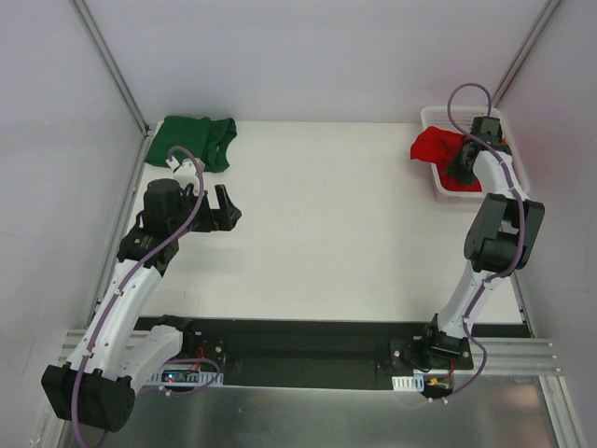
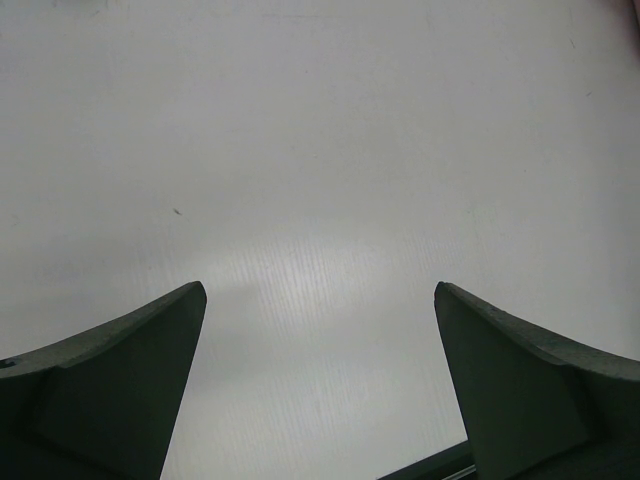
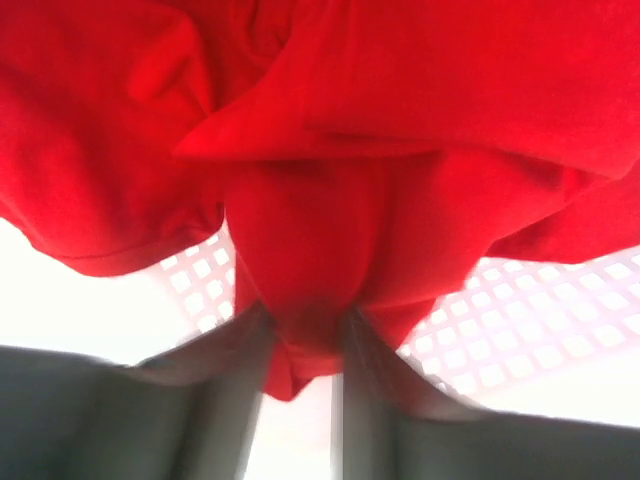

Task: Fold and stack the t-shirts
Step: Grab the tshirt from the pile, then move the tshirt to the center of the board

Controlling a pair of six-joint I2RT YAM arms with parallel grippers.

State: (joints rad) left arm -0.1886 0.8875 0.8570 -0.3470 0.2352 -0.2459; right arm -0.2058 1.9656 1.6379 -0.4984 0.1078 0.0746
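While the green tee [image 1: 196, 140] lies folded at the far left, the left gripper [image 1: 224, 210] hangs near it, jaws spread over the table [image 1: 326, 233]; far right, the right gripper [image 3: 305, 325] pinches a red tee [image 3: 320, 230] in the basket [image 1: 431, 114]

No text, label, brand or number can be read in any view — the small boards [image 1: 187, 376] at the arm bases are too tiny to tell.
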